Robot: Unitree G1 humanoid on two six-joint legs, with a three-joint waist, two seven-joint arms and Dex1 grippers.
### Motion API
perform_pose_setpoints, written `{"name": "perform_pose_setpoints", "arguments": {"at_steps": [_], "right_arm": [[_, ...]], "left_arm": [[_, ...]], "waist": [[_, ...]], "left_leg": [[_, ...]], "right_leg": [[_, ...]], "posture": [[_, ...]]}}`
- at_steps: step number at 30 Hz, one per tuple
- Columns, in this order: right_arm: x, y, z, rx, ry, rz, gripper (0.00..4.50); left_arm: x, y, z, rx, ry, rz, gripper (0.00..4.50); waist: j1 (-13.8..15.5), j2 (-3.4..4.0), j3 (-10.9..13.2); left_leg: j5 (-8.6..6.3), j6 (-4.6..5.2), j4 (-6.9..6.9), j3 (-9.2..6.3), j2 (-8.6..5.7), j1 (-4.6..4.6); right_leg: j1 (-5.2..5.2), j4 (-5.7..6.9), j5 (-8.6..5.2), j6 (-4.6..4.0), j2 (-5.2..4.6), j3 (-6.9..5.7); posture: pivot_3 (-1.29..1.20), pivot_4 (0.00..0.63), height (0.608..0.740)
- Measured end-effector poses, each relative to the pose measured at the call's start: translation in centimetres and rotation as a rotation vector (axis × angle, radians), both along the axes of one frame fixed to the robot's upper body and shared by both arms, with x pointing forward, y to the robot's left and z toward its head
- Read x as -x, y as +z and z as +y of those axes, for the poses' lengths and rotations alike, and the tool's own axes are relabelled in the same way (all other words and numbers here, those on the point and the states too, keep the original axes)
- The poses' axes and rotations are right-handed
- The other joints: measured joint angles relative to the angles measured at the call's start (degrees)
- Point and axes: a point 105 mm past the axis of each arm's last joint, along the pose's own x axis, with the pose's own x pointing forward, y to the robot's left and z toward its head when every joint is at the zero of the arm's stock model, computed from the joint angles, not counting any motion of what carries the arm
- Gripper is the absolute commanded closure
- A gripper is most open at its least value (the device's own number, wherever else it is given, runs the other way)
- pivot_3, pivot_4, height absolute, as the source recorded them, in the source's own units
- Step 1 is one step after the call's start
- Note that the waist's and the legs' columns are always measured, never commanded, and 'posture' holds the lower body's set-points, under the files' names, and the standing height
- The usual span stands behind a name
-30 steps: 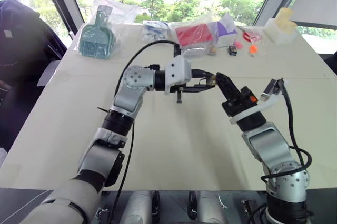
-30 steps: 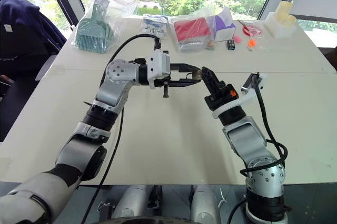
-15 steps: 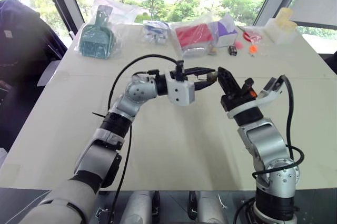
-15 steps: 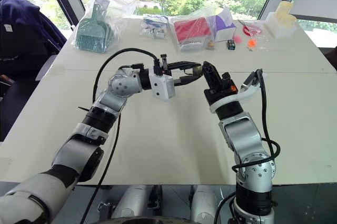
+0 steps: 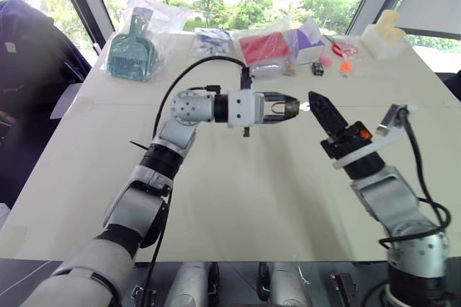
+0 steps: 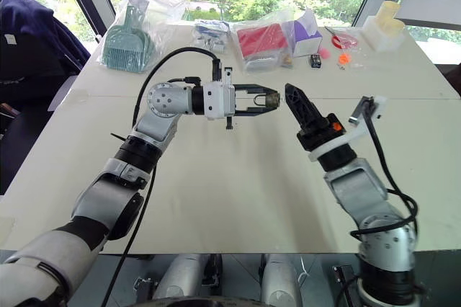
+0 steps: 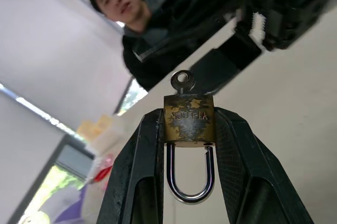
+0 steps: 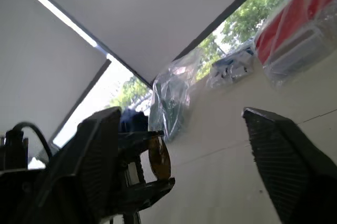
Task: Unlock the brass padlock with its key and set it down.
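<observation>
- Left fingers (image 7: 158, 171) clamp small brass padlock (image 7: 189, 118), silver key (image 7: 182, 81) seated.
- Right fingers (image 8: 287, 155) spread wide, empty, just beside.
- Advice: square onto key head before closing.

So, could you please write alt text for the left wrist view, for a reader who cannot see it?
The left hand grips the brass padlock between its two black fingers, with the key in the body and the silvery shackle looping toward the camera. A person in dark clothes is behind.
</observation>
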Motion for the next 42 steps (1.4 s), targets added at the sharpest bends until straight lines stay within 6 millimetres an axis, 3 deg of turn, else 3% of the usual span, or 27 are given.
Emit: {"name": "perform_pose_setpoints", "arguments": {"at_steps": [6, 15, 18, 24, 31, 33, 37, 40, 42], "right_arm": [[1.3, -0.6, 0.8, 0.14, 0.145, -0.013, 0.54], [1.6, -1.1, 1.5, 0.154, 0.195, -0.009, 0.54], [1.6, -1.2, 1.7, 0.154, 0.204, -0.006, 1.37], [1.4, -1.7, 1.6, 0.155, 0.204, 0.017, 4.38], [1.3, -1.6, 1.7, 0.157, 0.205, 0.015, 4.45], [1.3, -1.6, 1.7, 0.158, 0.205, 0.015, 4.5], [0.8, -1.9, 1.3, 0.164, 0.17, 0.033, 4.5], [0.6, -2.1, 1.2, 0.16, 0.154, 0.041, 4.5], [0.6, -2.0, 1.2, 0.153, 0.152, 0.04, 4.5]], "left_arm": [[0.5, 0.2, -0.3, -0.052, -0.075, 0.003, 3.72], [1.0, -0.2, -0.6, -0.072, -0.118, -0.018, 3.72], [1.1, -0.1, -0.8, -0.068, -0.124, -0.021, 3.72], [1.2, 0.0, -0.9, -0.06, -0.132, -0.037, 3.72], [1.3, 0.1, -0.8, -0.058, -0.132, -0.045, 3.72], [1.2, 0.1, -0.8, -0.058, -0.131, -0.044, 2.67], [1.5, 0.1, -0.7, -0.088, -0.156, -0.022, 1.05], [1.2, -0.1, 0.0, -0.096, -0.132, 0.052, 0.16], [0.7, -0.4, 0.5, -0.095, -0.101, 0.15, 0.16]], "waist": [[0.16, -0.01, 0.0], [0.2, -0.02, 0.01], [0.2, -0.02, 0.01], [0.19, -0.01, 0.01], [0.2, -0.02, 0.01], [0.19, -0.02, 0.01], [0.15, -0.01, 0.01], [0.1, -0.01, 0.0], [0.1, -0.01, 0.01]], "left_leg": [[0.0, 0.0, 0.02, -0.01, 0.0, 0.0], [0.0, 0.01, 0.03, -0.01, -0.01, -0.01], [0.0, 0.01, 0.03, -0.01, -0.01, -0.01], [0.0, 0.01, 0.03, -0.02, -0.01, -0.01], [0.0, 0.01, 0.03, -0.02, -0.01, -0.01], [0.0, 0.01, 0.03, -0.02, -0.01, -0.01], [0.0, 0.01, 0.03, -0.02, -0.01, -0.01], [0.0, 0.0, 0.03, -0.02, 0.0, -0.01], [0.0, 0.01, 0.03, -0.02, 0.0, -0.01]], "right_leg": [[0.0, -0.01, 0.0, 0.0, -0.03, 0.0], [0.0, -0.01, 0.01, 0.0, -0.04, 0.0], [0.0, -0.01, 0.01, 0.0, -0.05, 0.0], [0.0, -0.01, 0.01, 0.0, -0.05, 0.0], [0.0, -0.01, 0.01, 0.0, -0.05, 0.0], [0.0, -0.01, 0.01, 0.0, -0.05, 0.0], [0.0, -0.01, 0.01, 0.0, -0.04, 0.0], [-0.01, 0.0, 0.01, 0.0, -0.03, 0.0], [0.0, 0.01, 0.01, 0.0, -0.03, 0.0]], "posture": [[0.0, 0.15, 0.735], [0.0, 0.15, 0.735], [0.0, 0.15, 0.735], [0.0, 0.15, 0.735], [0.0, 0.15, 0.735], [0.0, 0.15, 0.735], [0.0, 0.15, 0.735], [0.0, 0.15, 0.735], [0.0, 0.15, 0.735]]}}
